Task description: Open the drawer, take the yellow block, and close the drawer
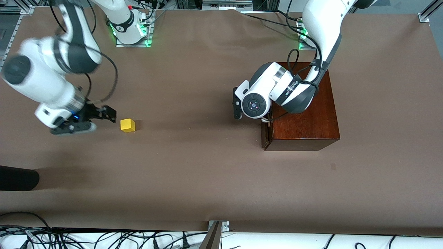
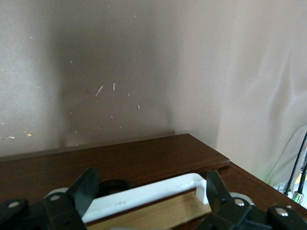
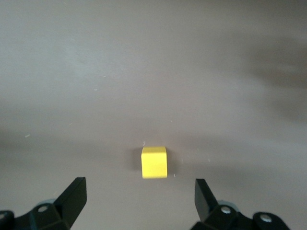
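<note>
The yellow block [image 1: 127,125] sits on the brown table toward the right arm's end, far from the wooden box [image 1: 304,114]. My right gripper [image 1: 101,121] is open and low beside the block. In the right wrist view the block [image 3: 154,162] lies just ahead of the open fingertips [image 3: 74,194], not between them. My left gripper [image 1: 261,119] is at the drawer front [image 1: 265,135]. In the left wrist view its open fingers [image 2: 86,188] straddle the white handle [image 2: 144,196] without clamping it. The drawer is slightly ajar, and a strip of pale interior [image 2: 158,215] shows.
A black object [image 1: 17,178] lies at the table's edge at the right arm's end, nearer to the front camera than the block. A metal post [image 1: 214,235] stands at the table's front edge. Cables run along that edge.
</note>
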### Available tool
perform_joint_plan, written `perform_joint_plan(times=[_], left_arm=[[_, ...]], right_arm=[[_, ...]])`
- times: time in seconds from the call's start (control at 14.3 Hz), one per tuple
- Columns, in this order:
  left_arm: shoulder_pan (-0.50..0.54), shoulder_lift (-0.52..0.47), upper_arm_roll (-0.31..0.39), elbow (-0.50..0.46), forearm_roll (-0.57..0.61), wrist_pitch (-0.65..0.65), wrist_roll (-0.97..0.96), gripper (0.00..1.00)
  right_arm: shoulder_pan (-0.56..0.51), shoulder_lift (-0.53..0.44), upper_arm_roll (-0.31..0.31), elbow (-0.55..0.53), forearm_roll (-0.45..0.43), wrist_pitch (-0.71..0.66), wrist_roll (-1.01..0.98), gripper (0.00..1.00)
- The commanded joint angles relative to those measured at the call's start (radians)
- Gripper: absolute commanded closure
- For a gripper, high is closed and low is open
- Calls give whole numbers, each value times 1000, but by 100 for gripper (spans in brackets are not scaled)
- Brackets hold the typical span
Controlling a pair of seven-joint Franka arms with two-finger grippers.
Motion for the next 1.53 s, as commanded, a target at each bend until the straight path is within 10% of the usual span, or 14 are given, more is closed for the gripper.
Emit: perform_joint_plan(times=[0.0, 0.84, 1.46], left_arm=[[11, -115, 1, -4, 27, -24, 2, 0], [274, -381, 80, 78, 14, -33, -27, 0], [392, -709, 154, -316, -16, 154, -895, 0]], right_arm=[[-24, -4, 22, 169, 18, -203, -14, 0], [-22, -217, 22, 121, 7, -358, -13, 0], [-28, -190, -11, 191, -28, -355, -14, 0]])
